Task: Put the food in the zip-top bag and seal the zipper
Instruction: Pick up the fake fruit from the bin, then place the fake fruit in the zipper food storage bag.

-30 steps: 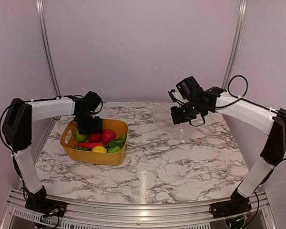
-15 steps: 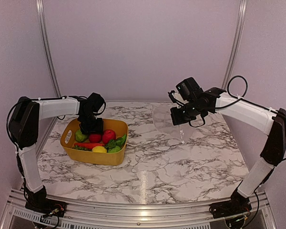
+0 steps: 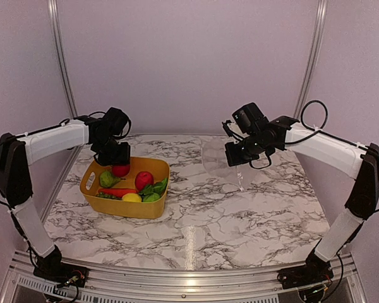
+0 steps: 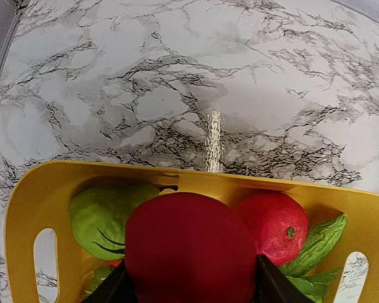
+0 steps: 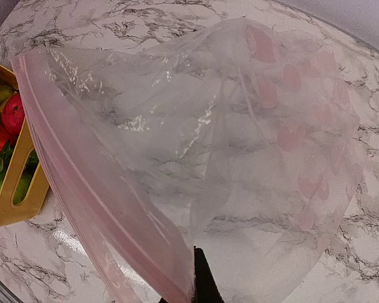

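**Food, item held.** Red round fruit (image 4: 189, 249), dark red, over the far side of the yellow basket (image 3: 153, 208). It sits between the left arm's fingers (image 4: 110, 289), one on each flank, spread to the fruit's width and pressed against it. Whether it hangs clear of the pieces beneath is hard to tell, since it blocks the lower middle of the wrist view.

**Food, items in the basket.**
- Second red round fruit (image 4: 271, 224), with a small green stem spot, just beside the held one.
- Green pear (image 4: 104, 211), at the basket's left end.
- Green leafy pieces (image 4: 319, 243), at the basket's right end.
- Carrot (image 3: 117, 191), lying lengthwise along the middle.
- Lemon (image 3: 131, 197), against the near wall.

**Zip-top bag** (image 5: 208, 145). Clear, crinkled, printed with faint pink spots. It is well to the right of the basket, held up above the tabletop (image 3: 240, 221). No food is inside it.

**Zipper** (image 5: 82, 170). A pinkish strip along the bag edge that faces the basket.

**Right arm's fingers** (image 5: 201, 278). Closed tight, pinching the bag at the near end of the zipper edge.

**Basket.** Yellow plastic with slotted handles, standing on the left half of the marble-patterned tabletop.
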### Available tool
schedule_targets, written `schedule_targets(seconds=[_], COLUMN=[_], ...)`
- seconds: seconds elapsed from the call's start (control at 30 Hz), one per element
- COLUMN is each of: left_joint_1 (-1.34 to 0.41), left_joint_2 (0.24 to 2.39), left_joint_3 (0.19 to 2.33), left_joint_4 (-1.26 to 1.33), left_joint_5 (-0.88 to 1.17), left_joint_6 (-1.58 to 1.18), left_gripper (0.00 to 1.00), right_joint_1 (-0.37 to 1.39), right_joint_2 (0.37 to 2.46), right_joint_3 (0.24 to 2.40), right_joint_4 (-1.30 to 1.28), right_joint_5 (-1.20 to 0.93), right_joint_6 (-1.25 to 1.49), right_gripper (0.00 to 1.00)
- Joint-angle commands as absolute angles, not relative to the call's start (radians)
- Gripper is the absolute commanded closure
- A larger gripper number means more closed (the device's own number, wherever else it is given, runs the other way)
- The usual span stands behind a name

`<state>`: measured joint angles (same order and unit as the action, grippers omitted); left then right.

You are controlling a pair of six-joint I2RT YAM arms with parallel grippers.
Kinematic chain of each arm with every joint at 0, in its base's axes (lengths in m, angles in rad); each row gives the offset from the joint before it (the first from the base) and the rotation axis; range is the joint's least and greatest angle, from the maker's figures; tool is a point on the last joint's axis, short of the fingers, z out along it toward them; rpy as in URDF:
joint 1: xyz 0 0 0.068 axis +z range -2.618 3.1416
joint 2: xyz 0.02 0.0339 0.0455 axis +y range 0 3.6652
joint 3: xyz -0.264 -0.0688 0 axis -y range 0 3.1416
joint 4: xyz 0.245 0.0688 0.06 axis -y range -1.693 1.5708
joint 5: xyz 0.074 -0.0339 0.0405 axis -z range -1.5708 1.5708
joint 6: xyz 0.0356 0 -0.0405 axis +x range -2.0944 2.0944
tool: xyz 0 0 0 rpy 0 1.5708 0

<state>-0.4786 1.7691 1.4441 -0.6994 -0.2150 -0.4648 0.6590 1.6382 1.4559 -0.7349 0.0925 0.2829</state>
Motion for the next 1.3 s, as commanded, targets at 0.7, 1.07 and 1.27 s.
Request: schedule_targets(seconds=[0.7,1.07,1.27], left_joint_1=[-0.787,-0.857,-0.869], left_joint_2=[1.579,1.699,1.749], left_joint_3=[1.314,1.364,1.455], left_joint_4=[0.206,0.232,0.009], left_joint_5=[0.275,0.211,-0.003], left_joint_6=[-0.758,-0.785,-0.815], left_gripper=[0.56,0.58,0.61], right_joint_1=[0.696,0.698,0.696], right_joint_2=[1.721,1.694,1.663], right_joint_3=[1.605,1.659,1.633], right_joint_4=[-0.722,-0.716,-0.703], right_joint_5=[-0.082,-0.162,-0.163], right_joint_6=[0.356,0.455,0.487], right_gripper=[1.0,1.0,1.0])
